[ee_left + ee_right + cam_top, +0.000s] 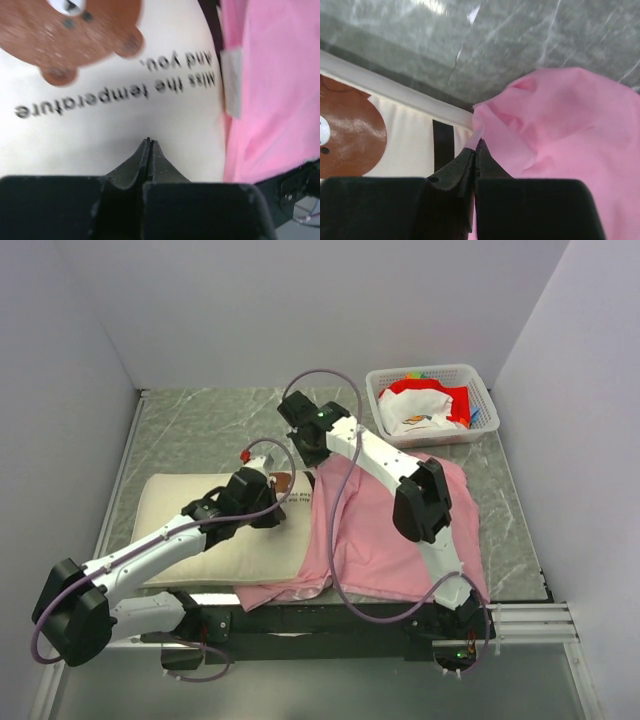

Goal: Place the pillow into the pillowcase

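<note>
The cream pillow (195, 540) lies flat on the left of the table, its brown bear mark (284, 483) at its right end. The pink pillowcase (390, 530) lies crumpled to its right, overlapping the pillow's right edge. My left gripper (272, 502) is shut just over the pillow (100, 130), below the bear mark (75, 35) and printed text; nothing shows between its tips (149, 141). My right gripper (308, 455) is shut on a fold of the pillowcase edge (570, 125) at the far left corner, tips (477, 142) beside the pillow (405, 140).
A white basket (420, 370) holding red and white cloth (425, 408) stands at the back right. Walls close in on the left, back and right. Bare marble table (200, 430) lies behind the pillow. A black rail (330, 615) runs along the near edge.
</note>
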You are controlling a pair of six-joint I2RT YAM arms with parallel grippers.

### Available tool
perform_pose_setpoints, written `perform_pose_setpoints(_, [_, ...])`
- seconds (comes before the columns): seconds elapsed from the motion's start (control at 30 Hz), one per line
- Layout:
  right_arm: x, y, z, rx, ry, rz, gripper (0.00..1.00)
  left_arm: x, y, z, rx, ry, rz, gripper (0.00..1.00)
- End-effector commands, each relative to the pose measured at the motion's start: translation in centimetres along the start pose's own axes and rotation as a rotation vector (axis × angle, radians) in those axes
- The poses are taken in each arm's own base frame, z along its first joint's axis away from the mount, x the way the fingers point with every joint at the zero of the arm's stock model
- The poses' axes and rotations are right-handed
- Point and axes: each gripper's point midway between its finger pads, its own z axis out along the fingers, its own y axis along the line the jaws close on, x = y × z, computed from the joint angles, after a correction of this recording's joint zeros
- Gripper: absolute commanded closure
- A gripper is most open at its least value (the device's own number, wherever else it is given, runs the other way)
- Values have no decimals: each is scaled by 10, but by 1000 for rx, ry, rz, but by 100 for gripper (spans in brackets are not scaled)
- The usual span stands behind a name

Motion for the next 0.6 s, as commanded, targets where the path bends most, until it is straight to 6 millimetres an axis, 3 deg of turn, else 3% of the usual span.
perform_pose_setpoints(0.0, [-37,-15,-22,27,-93,79,100,-2,-24,-11,102,23,57,99])
perform_pose_setpoints(0.1, [-51,4,-40,-93,-162,117,100,2,-29,-6,126,27,48,99])
perform_pose_setpoints(0.23, [-54,43,-62,-261,-198,116,100,0,-38,7,157,18,14,99])
perform_pose_setpoints(0.33, [-48,56,-56,-284,-208,124,98,-12,-44,16,151,-10,-8,99])
perform_pose_setpoints(0.37, [-36,52,-44,-257,-181,135,95,-22,-51,15,159,-29,-12,99])
perform_pose_setpoints(0.4, [-35,46,-45,-230,-188,148,94,-23,-46,18,125,-26,-17,99])
perform_pose_setpoints(0.47, [-31,23,-38,-151,-194,206,77,-36,-49,14,102,-50,-29,99])
perform_pose_setpoints(0.57, [-43,0,-74,-155,-315,286,55,-45,-28,6,-24,-68,-63,91])
